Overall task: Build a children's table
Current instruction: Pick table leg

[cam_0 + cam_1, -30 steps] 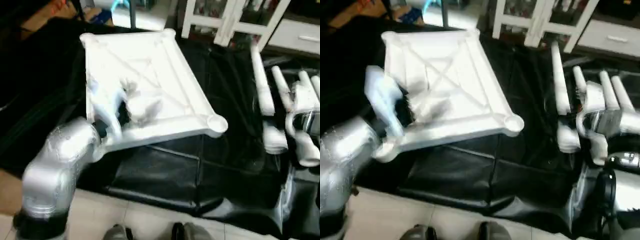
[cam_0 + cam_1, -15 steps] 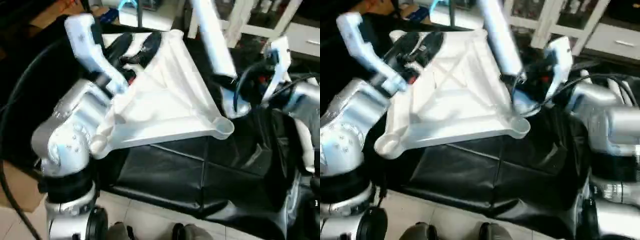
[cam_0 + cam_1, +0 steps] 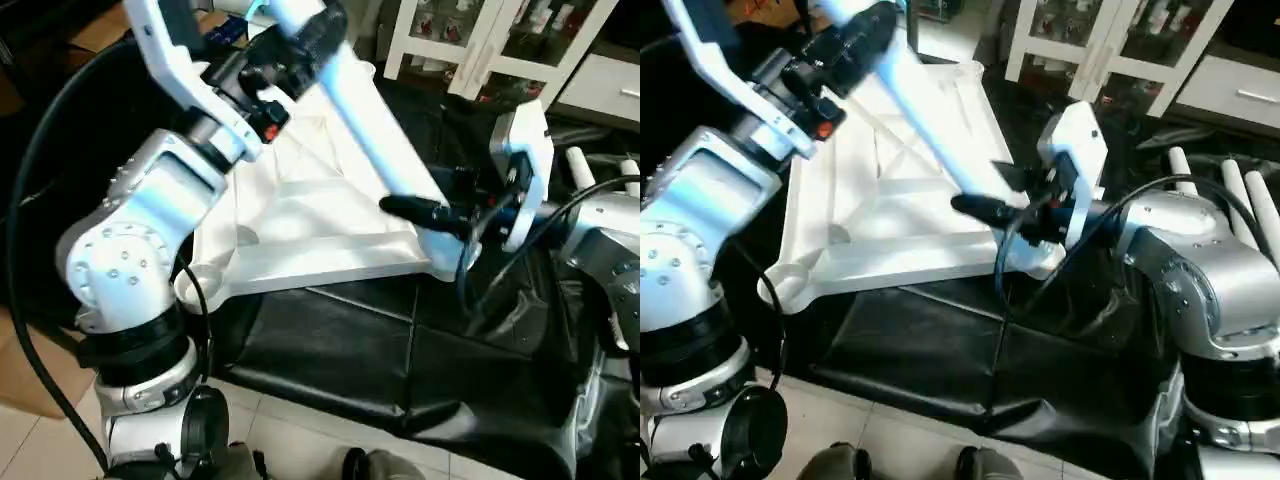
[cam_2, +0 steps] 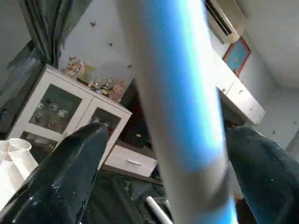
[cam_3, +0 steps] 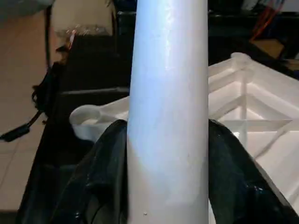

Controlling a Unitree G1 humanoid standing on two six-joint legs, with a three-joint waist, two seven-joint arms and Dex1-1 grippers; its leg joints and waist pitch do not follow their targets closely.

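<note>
Leg, long white cylindrical plastic tube (image 3: 372, 130), runs diagonally mid-frame over your upturned white ribbed tabletop (image 3: 300, 225): right gripper (image 5: 168, 182) clamps its lower end, left gripper (image 4: 154, 158) straddles the top unclamped, likely steadying alignment toward a corner socket.

the right end effector (image 3: 985, 195) has carried a tube leg (image 3: 365, 140) over the ribbed underside; the left end effector (image 3: 300, 45) now brackets its upper end.
</note>
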